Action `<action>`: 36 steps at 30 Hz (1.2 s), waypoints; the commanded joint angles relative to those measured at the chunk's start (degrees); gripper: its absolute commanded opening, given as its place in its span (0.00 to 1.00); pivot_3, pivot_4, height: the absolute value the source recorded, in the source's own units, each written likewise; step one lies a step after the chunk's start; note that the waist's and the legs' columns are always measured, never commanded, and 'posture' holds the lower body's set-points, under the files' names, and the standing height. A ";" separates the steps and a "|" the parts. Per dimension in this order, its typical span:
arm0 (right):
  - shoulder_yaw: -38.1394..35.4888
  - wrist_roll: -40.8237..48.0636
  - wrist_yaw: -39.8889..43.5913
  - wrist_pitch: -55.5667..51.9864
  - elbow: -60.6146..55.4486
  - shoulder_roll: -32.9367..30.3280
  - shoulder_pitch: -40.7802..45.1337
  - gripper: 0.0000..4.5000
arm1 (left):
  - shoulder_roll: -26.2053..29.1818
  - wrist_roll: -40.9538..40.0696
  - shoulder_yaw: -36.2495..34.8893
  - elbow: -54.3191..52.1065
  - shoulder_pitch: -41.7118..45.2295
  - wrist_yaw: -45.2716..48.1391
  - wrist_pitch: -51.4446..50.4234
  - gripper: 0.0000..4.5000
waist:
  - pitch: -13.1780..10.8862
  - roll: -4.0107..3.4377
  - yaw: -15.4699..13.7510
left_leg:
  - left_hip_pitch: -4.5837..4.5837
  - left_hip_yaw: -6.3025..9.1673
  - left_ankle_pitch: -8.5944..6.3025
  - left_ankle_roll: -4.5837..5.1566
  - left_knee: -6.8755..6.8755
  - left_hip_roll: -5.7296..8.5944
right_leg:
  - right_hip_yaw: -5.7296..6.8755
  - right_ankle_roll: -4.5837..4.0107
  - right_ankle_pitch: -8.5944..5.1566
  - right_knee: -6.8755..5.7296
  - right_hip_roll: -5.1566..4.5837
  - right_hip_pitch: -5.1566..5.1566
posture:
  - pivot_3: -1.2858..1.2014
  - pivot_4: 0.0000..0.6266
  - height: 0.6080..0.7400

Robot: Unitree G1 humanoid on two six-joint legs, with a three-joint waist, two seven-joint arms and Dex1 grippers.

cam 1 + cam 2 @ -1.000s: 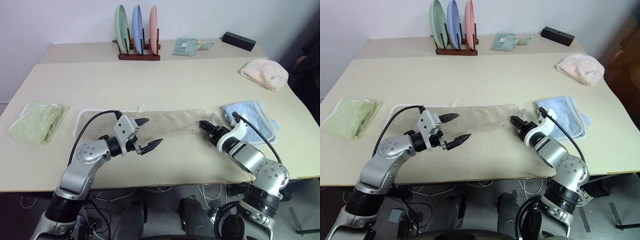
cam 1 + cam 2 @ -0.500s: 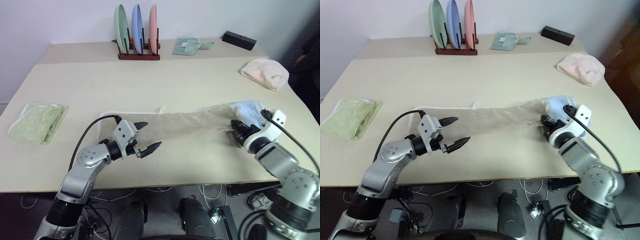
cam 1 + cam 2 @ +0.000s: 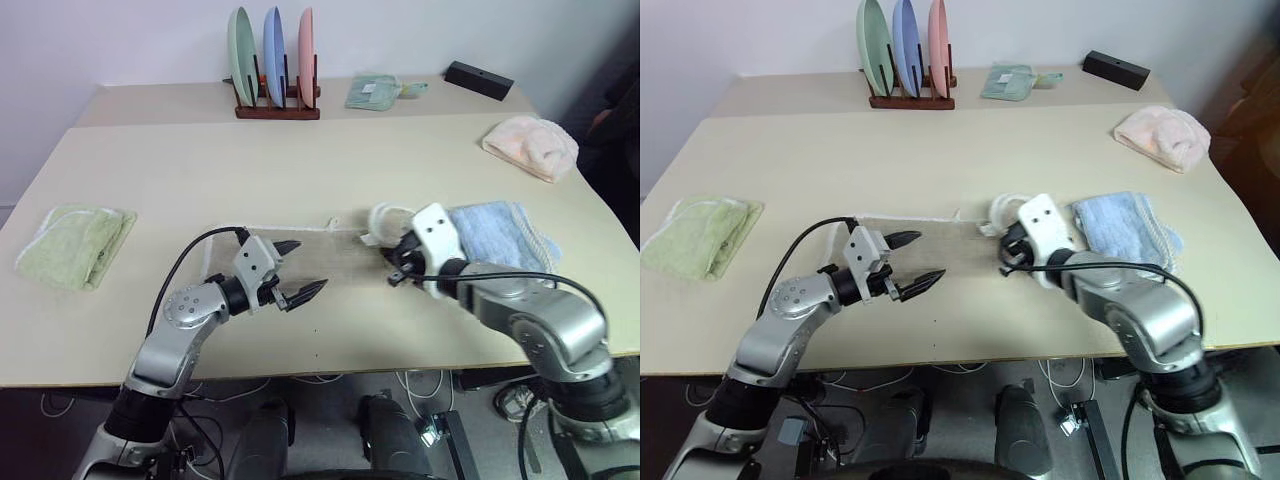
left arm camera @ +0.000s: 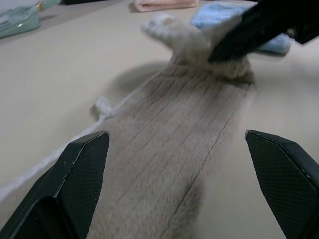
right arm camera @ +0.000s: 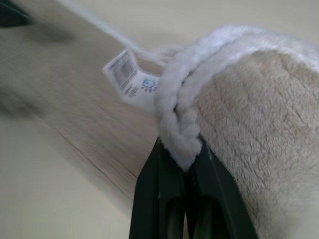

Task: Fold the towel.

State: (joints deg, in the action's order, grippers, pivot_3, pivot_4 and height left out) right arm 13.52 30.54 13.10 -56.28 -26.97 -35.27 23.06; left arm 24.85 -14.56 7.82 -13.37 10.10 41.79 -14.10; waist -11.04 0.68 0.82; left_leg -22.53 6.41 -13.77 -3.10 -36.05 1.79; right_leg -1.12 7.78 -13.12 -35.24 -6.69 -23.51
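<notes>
- The table (image 3: 120, 330) bears the towel (image 3: 345, 255), a long strip stretching sideways between both hands
- Right gripper (image 3: 398, 268) pinches its lifted right end
- Left gripper (image 3: 297, 268) gapes empty over the flat left end, nearer

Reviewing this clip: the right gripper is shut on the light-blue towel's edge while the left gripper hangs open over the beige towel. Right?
Not quite. The right gripper is shut on the white-piped edge of the beige towel, as the right wrist view shows; the light-blue towel lies untouched beside it. The left gripper does hang open.
</notes>
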 commanded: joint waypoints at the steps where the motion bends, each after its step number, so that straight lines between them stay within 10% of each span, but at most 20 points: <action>1: 3.04 -3.84 1.85 2.14 0.61 2.02 2.32 0.01 | 0.27 0.07 -0.87 -2.58 -0.63 -0.52 0.97 1.00 | -0.01 0.01 -0.13 | -0.01 0.00 0.00 0.00 0.00 0.00 | 0.00 0.00 0.00 0.00 0.00 0.00 | 0.52 0.24 1.00; 26: 6.99 -12.28 9.91 2.25 7.15 12.00 6.49 0.01 | 1.19 0.12 -0.91 -2.87 -0.43 -0.59 0.32 1.00 | -0.01 0.01 0.07 | 0.01 0.04 0.00 0.00 0.05 0.01 | 0.03 0.01 0.03 -0.01 0.01 -0.03 | 0.52 0.24 1.00; 33: 4.58 -11.08 16.46 6.86 2.05 8.15 5.17 0.62 | 1.14 -2.34 -5.35 -3.61 0.53 -3.25 -2.72 1.00 | -0.01 0.01 -0.03 | 0.01 0.04 0.00 0.00 0.05 0.01 | 0.03 0.01 0.03 -0.01 0.00 -0.03 | 0.52 0.24 1.00; 36: -1.40 -8.37 19.05 7.15 -0.77 5.03 3.40 0.62 | 1.79 -5.20 -11.18 -2.76 1.53 -5.54 -5.53 1.00 | -0.04 0.06 -0.04 | -0.01 0.05 0.00 0.00 0.02 0.01 | 0.04 0.03 0.03 0.00 0.00 -0.02 | 0.52 0.24 1.00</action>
State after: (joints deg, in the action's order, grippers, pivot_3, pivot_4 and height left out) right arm 15.79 20.53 30.91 -50.24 -24.51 -29.68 26.46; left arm 25.99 -17.76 0.16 -14.72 10.45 37.42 -18.95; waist -11.08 0.75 0.78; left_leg -22.54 6.46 -13.77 -3.10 -36.03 1.80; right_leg -1.07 7.81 -13.09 -35.25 -6.69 -23.53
